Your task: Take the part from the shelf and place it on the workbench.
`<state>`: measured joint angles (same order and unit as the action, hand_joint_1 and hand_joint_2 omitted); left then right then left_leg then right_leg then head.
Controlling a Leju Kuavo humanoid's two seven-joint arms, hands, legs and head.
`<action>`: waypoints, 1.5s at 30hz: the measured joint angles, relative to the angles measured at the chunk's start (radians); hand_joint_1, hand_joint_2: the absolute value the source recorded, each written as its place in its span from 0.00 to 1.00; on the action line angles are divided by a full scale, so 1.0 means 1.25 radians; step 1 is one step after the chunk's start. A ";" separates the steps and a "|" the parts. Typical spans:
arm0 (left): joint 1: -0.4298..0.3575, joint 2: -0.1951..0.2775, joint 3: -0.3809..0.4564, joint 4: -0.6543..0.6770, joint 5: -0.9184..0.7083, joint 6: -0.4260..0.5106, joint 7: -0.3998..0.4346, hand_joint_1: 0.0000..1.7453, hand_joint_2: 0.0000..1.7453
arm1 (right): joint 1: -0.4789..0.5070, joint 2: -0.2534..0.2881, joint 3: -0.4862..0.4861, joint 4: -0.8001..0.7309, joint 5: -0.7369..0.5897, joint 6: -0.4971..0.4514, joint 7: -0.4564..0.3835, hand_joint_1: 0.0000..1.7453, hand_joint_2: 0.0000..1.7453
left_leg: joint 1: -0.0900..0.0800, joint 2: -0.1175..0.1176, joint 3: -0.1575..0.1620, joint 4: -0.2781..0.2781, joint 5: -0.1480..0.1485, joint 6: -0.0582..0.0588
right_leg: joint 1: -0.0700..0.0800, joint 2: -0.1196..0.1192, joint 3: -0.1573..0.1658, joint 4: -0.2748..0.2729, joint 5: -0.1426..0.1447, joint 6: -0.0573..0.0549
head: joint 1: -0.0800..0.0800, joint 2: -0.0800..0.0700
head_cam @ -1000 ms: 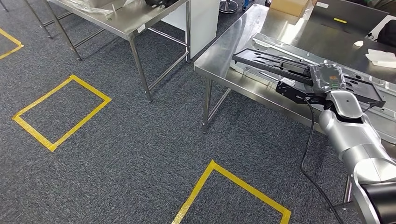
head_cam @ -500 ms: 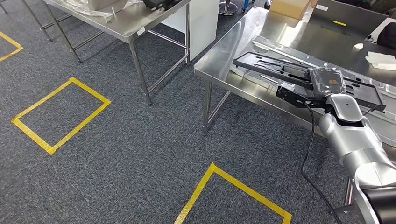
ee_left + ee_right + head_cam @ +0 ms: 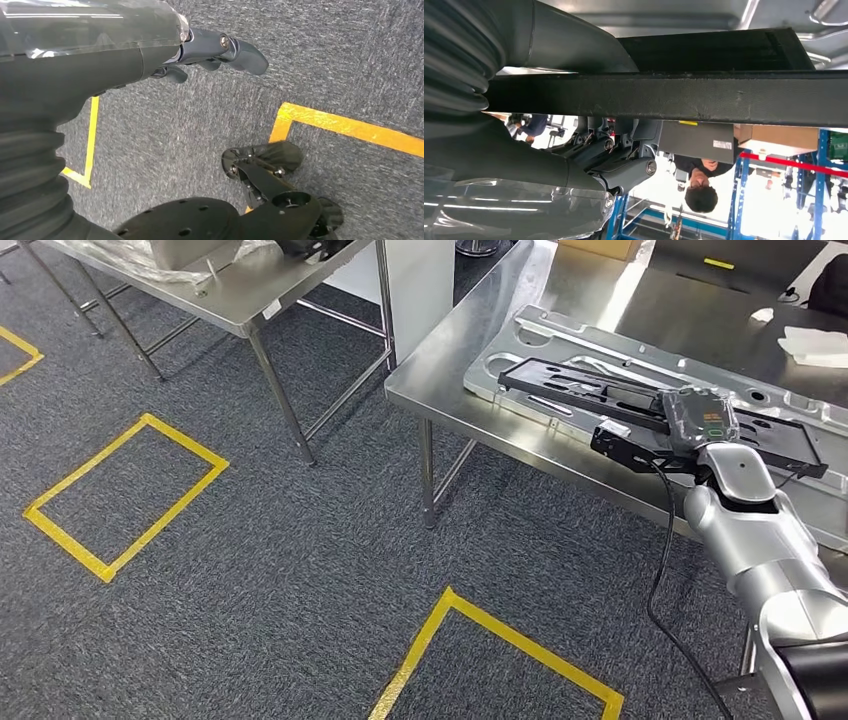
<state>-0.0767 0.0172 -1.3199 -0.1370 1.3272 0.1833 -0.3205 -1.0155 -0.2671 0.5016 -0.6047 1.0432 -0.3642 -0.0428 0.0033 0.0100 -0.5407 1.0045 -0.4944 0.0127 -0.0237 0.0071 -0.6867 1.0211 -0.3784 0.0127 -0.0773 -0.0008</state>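
From the head view I have the right hand (image 3: pixel 700 420) out over the front edge of the workbench (image 3: pixel 470 350), grasping the part (image 3: pixel 600 390), a long flat black frame with slots cut through it. The part lies lengthwise over a pale grey moulded panel (image 3: pixel 520 335) that sits on the steel worktop, and I cannot tell whether it is resting on that panel or held just above it. In the right wrist view the black bar of the part (image 3: pixel 704 97) runs across just beside the thumb (image 3: pixel 624 175), with the darker fingers curled near it. A black cable (image 3: pixel 655 560) hangs from the right wrist down past the bench edge. Toward the far right corner of the worktop lies a folded white cloth (image 3: pixel 815 345). The left hand (image 3: pixel 210 47) hangs over the grey carpet (image 3: pixel 300 570), released, its fingers loose and holding nothing. Yellow tape squares (image 3: pixel 125 495) mark the carpet. A second steel table (image 3: pixel 250 290) stands to the left, with clear plastic wrapping (image 3: pixel 110 265) bunched on its top. A person (image 3: pixel 701 185) in dark clothes shows in the right wrist view.
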 joint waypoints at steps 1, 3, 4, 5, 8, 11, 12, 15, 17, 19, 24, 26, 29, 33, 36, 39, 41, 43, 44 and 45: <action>0.000 0.000 -0.002 0.000 0.000 -0.001 -0.001 0.00 1.00 | 0.001 0.000 0.000 0.000 0.000 0.001 0.000 1.00 1.00 | 0.000 0.000 -0.001 0.000 -0.002 0.001 | 0.000 0.000 -0.001 0.001 0.000 0.000 | 0.000 0.000; 0.000 0.000 -0.005 0.000 0.000 -0.001 -0.001 0.00 1.00 | 0.003 0.001 0.000 0.000 0.001 0.001 -0.001 1.00 1.00 | -0.001 0.000 -0.003 -0.002 -0.003 0.004 | 0.001 0.000 0.000 0.000 0.000 0.001 | 0.000 0.000; 0.001 0.000 -0.006 0.000 0.000 -0.001 -0.001 0.00 1.00 | 0.004 0.002 0.000 0.000 0.002 0.002 -0.001 1.00 1.00 | -0.001 0.001 -0.003 -0.006 -0.003 0.008 | 0.002 0.000 0.002 0.001 0.004 0.001 | 0.000 0.000; 0.001 0.000 -0.006 0.000 0.000 -0.001 0.000 0.00 1.00 | 0.003 0.003 0.000 0.001 0.004 0.002 -0.001 1.00 1.00 | -0.001 0.002 -0.001 -0.012 -0.001 0.011 | 0.002 0.000 0.005 0.002 0.010 0.004 | 0.000 0.000; 0.000 -0.002 -0.006 0.000 0.002 0.001 0.003 0.00 1.00 | -0.007 0.009 0.000 0.005 0.009 0.002 -0.002 1.00 1.00 | 0.002 0.004 0.022 -0.045 0.016 0.015 | 0.003 -0.001 0.000 0.013 0.008 0.009 | 0.000 0.000; 0.001 -0.005 -0.007 0.000 0.002 0.003 0.003 0.00 1.00 | -0.018 0.014 0.000 0.010 0.012 0.002 -0.002 1.00 1.00 | 0.006 0.004 0.034 -0.056 0.025 0.011 | 0.000 -0.001 -0.052 0.121 -0.052 0.017 | 0.001 0.000; 0.002 -0.005 -0.007 0.000 0.002 0.003 0.003 0.00 1.00 | -0.018 0.015 0.000 0.012 0.012 0.001 -0.002 1.00 1.00 | 0.008 0.003 0.037 -0.055 0.024 0.009 | -0.003 -0.001 -0.073 0.164 -0.066 0.023 | 0.001 0.000; 0.005 -0.007 -0.007 0.000 0.003 0.006 0.002 0.00 1.00 | -0.017 0.020 0.000 0.020 0.013 -0.001 -0.002 1.00 1.00 | 0.020 0.001 0.052 -0.050 0.008 -0.007 | -0.019 -0.004 -0.069 0.143 -0.024 0.046 | 0.001 0.000; 0.005 -0.007 -0.007 0.001 0.003 0.008 0.000 0.00 1.00 | -0.018 0.023 0.000 0.027 0.013 -0.004 -0.003 1.00 1.00 | 0.030 0.001 0.063 -0.040 -0.010 -0.024 | -0.026 -0.009 -0.024 0.043 0.017 0.063 | 0.001 0.000; 0.004 -0.006 -0.007 0.002 0.005 0.011 -0.002 0.00 1.00 | -0.022 0.026 0.000 0.034 0.014 -0.008 -0.005 1.00 1.00 | 0.030 0.002 0.063 -0.032 -0.026 -0.039 | -0.022 -0.011 -0.005 0.004 0.011 0.049 | 0.002 0.000; -0.001 -0.009 -0.007 0.003 0.010 0.015 -0.006 0.00 1.00 | -0.035 0.034 0.000 0.041 0.017 -0.010 -0.004 1.00 1.00 | 0.036 0.003 0.017 0.063 -0.013 -0.056 | -0.015 -0.003 0.011 0.015 -0.023 -0.005 | 0.000 0.000; -0.001 -0.009 -0.007 0.003 0.011 0.016 -0.007 0.00 1.00 | -0.039 0.038 0.000 0.044 0.018 -0.009 -0.003 1.00 1.00 | 0.033 0.002 -0.063 0.174 -0.025 -0.056 | -0.012 -0.001 0.029 0.011 -0.035 -0.013 | -0.001 0.000; 0.002 -0.009 -0.007 0.003 0.015 0.017 -0.009 0.00 1.00 | -0.036 0.044 0.000 0.052 0.022 -0.008 -0.002 1.00 1.00 | 0.016 0.001 -0.147 0.227 -0.092 -0.039 | -0.005 0.004 0.061 0.009 -0.057 -0.018 | -0.001 0.000; 0.008 -0.007 -0.007 0.004 0.019 0.019 -0.011 0.00 1.00 | -0.034 0.050 0.000 0.060 0.027 -0.007 -0.002 1.00 1.00 | -0.026 -0.013 -0.146 0.052 0.048 0.023 | 0.007 0.015 0.094 0.005 -0.083 -0.020 | -0.001 0.000; 0.013 -0.005 -0.007 0.006 0.023 0.023 -0.010 0.00 1.00 | -0.033 0.052 0.000 0.066 0.029 -0.002 0.000 1.00 1.00 | -0.037 -0.032 -0.129 -0.002 0.137 0.041 | 0.013 0.024 0.110 -0.001 -0.099 -0.010 | -0.001 0.000; 0.008 -0.009 -0.007 0.006 0.029 0.024 -0.012 0.00 1.00 | -0.043 0.053 0.000 0.066 0.031 0.000 0.009 1.00 1.00 | -0.028 -0.025 -0.107 -0.022 0.133 0.039 | 0.016 0.017 0.108 0.017 -0.124 -0.001 | -0.001 0.000; 0.004 -0.010 -0.006 0.006 0.035 0.025 -0.016 0.00 1.00 | -0.042 0.050 0.000 0.067 0.035 -0.011 0.020 1.00 1.00 | -0.024 -0.023 -0.097 -0.031 0.129 0.038 | 0.016 0.010 0.068 0.094 -0.161 0.003 | 0.000 0.000; 0.004 -0.013 -0.004 0.006 0.042 0.027 -0.017 0.00 1.00 | -0.024 0.042 0.000 0.068 0.039 -0.024 0.032 1.00 1.00 | -0.021 -0.024 -0.091 -0.029 0.121 0.037 | 0.013 0.009 0.010 0.186 -0.186 0.009 | 0.000 0.000; 0.005 -0.014 -0.004 0.006 0.044 0.027 -0.016 0.00 1.00 | -0.009 0.036 0.000 0.067 0.039 -0.027 0.036 1.00 1.00 | -0.019 -0.026 -0.087 -0.026 0.116 0.035 | 0.010 0.008 -0.007 0.202 -0.177 0.013 | 0.000 0.000; 0.006 -0.016 -0.003 0.006 0.044 0.029 -0.014 0.00 1.00 | 0.007 0.029 0.000 0.064 0.037 -0.029 0.038 1.00 1.00 | -0.016 -0.027 -0.084 -0.021 0.109 0.032 | 0.007 0.007 -0.010 0.188 -0.151 0.019 | 0.000 0.000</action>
<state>-0.0695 -0.0023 -1.3241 -0.1289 1.3828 0.2190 -0.3375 -1.0064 -0.2314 0.5012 -0.5243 1.0898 -0.4004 0.0046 -0.0169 -0.0237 -0.6461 0.9780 -0.3576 0.0524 -0.0145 0.0157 -0.6986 1.2558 -0.5677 0.0365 -0.0778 -0.0008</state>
